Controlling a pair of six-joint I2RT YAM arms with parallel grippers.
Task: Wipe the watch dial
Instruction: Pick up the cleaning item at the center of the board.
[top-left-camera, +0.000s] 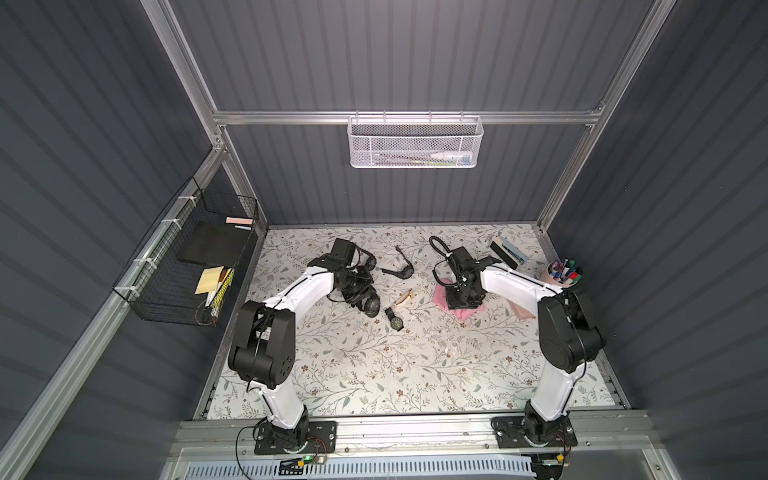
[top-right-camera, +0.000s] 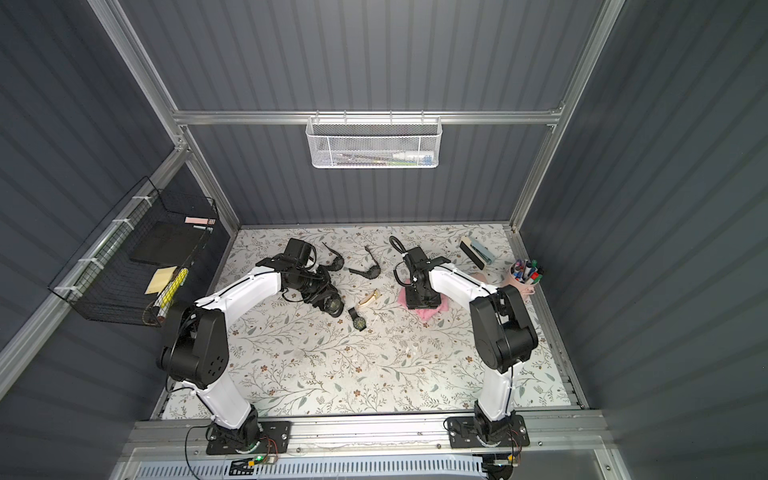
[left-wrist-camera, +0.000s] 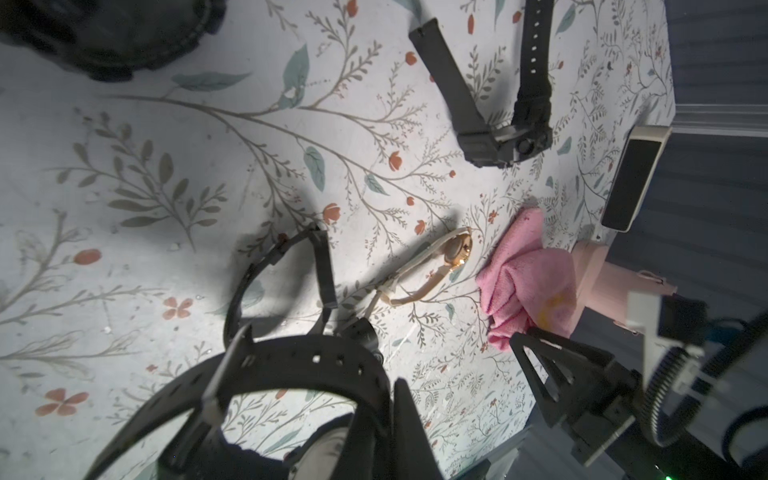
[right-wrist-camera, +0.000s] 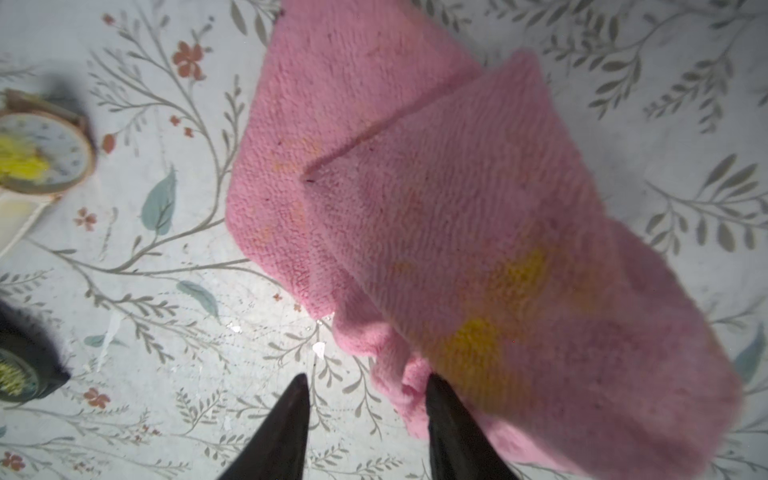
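Near table (top-left-camera: 374, 374) lies open; watches (top-left-camera: 397, 323) crowd midfield.

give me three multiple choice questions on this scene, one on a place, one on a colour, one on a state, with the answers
1. Where does the pink cloth lie?
A. in the mesh basket on the back wall
B. on the table, right under the right pincer
C. inside the pen cup

2. What colour is the stain on the cloth?
A. blue
B. yellow
C. black

3. How is the left pincer?
A. wide open and empty
B. shut on the pink cloth
C. shut on the strap of a black watch

Answers:
1 B: the right wrist view shows it spread on the floral surface beneath that pincer.
2 B: yellow patches show on the pink in the right wrist view.
3 C: the left wrist view shows the strap clamped at its tips.
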